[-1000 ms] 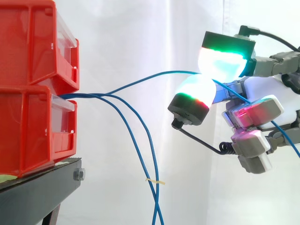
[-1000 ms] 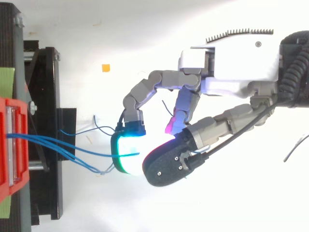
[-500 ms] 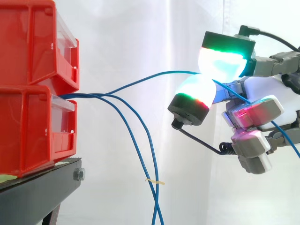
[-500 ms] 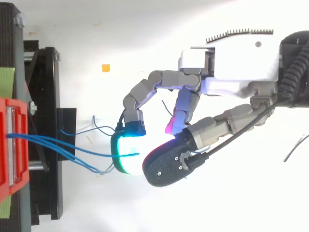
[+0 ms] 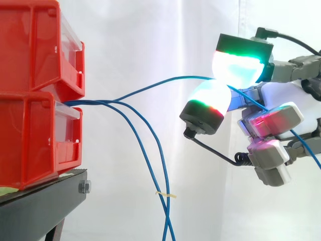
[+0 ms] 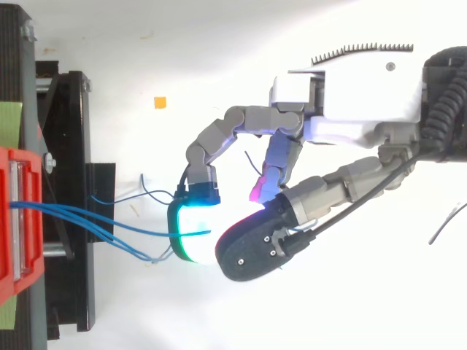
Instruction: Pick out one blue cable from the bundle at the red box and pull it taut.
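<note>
Two red bins (image 5: 35,95) are stacked on a black stand (image 5: 40,206) at the left. A bundle of blue cables (image 5: 95,102) comes out between them. One blue cable (image 5: 150,86) rises in a gentle arc to my hand (image 5: 281,100), which is shut on it: the cable is pinched between a green-glowing fingertip (image 5: 241,63) above and the glowing thumb pad (image 5: 208,100) below. It runs on in front of the palm toward the lower right. In the top view the same cable (image 6: 131,227) reaches the pinching pads of the hand (image 6: 350,109). Two other blue cables (image 5: 153,165) droop down.
A white curtain hangs behind everything. The drooping cables cross near the bottom edge, one with a small pale tag (image 5: 165,194). The stand's frame and a green strip (image 6: 9,120) lie at the left in the top view. A small orange mark (image 6: 159,102) sits on the white floor.
</note>
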